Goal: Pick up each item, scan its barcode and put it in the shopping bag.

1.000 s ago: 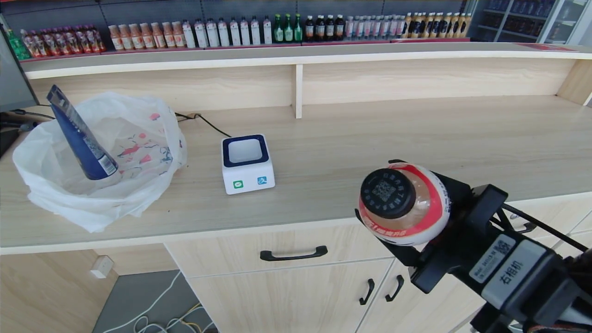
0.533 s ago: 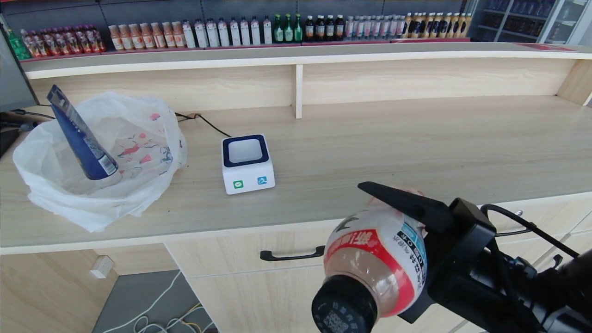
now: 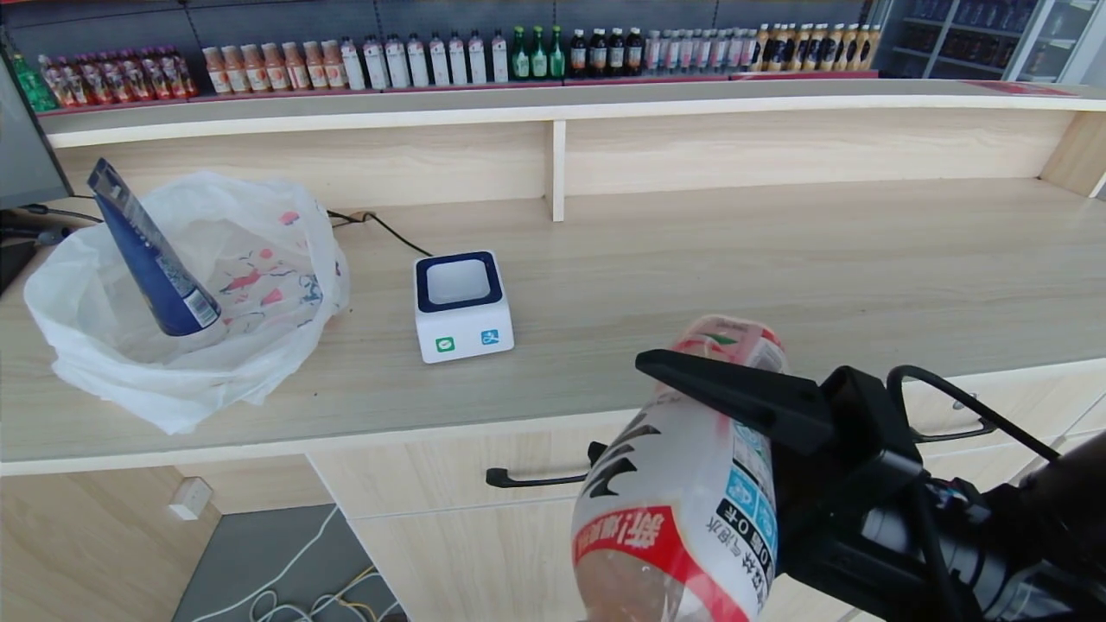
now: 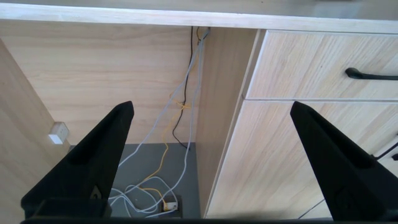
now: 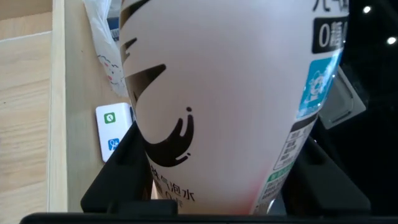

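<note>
The right pincer (image 3: 657, 415) is grasping the bottle (image 3: 691, 510), tilted base-up, before the desk (image 3: 691, 259); the left pincer (image 4: 211, 162) is hanging released, facing the drawers (image 4: 323, 68).

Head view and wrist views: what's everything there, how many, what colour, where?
bottle: one, white and red label, gripped in the right hand in front of the counter's edge
shopping bag: one, white with red print, counter's left end
tube: one, dark blue, tilted inside the shopping bag
scanner: one, white with dark blue top frame, on the counter right of the shopping bag
counter: one, light wood
shelf bottles: many, mixed colours, row behind the counter
drawer handles: several, black, below the counter
cables: several, white, yellow and black, floor under the counter
right hand: one, black, shut on the bottle
left hand: one, black, open, low by the cabinets
</note>
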